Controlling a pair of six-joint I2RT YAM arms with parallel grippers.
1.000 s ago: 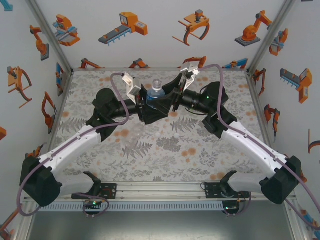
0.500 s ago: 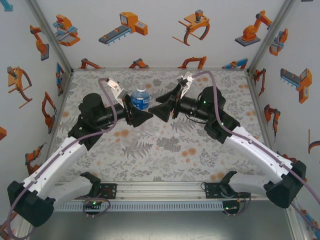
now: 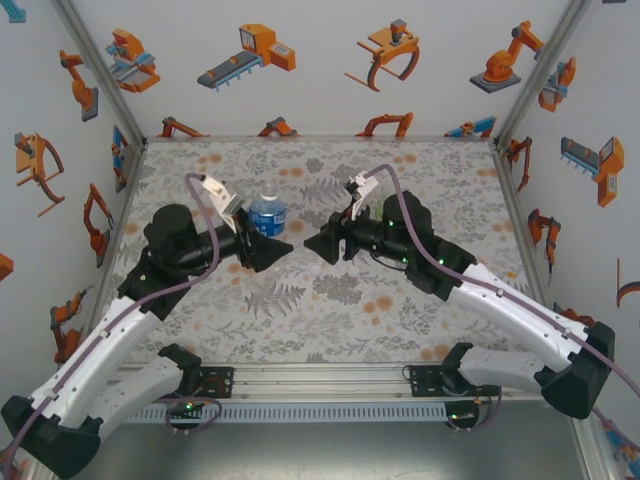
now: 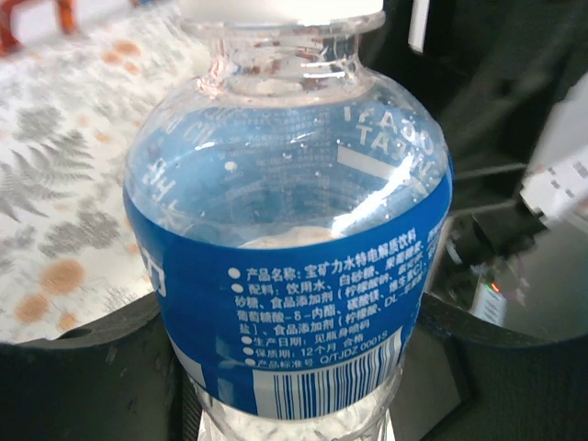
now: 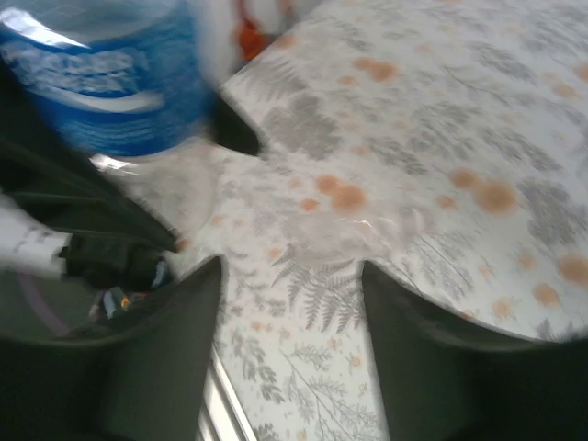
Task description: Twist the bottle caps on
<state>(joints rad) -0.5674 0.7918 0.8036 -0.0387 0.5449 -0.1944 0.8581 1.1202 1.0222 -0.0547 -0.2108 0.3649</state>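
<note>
My left gripper (image 3: 268,238) is shut on the lower body of the blue-label bottle (image 3: 267,213), which stands upright between its dark fingers (image 4: 83,377). In the left wrist view the bottle (image 4: 285,276) is close up, with a white bottle cap (image 4: 280,9) sitting on its neck. To the right of the bottle, my right gripper (image 3: 318,243) hangs a short gap away, not touching it. In its own view the right gripper (image 5: 289,285) is open over the floral cloth with nothing between its fingers (image 5: 156,349). The bottle (image 5: 101,83) appears blurred at the upper left there.
The floral tablecloth (image 3: 400,170) covers the table inside white walls (image 3: 320,70) printed with orange robot pictures. A metal rail (image 3: 320,378) carrying both arm bases runs along the near edge. Purple cables loop over both wrists.
Both arms have drawn back toward the near side. The left one carried the bottle leftward. The right gripper left the bottle's top, moved apart from it, and its jaws have narrowed.
</note>
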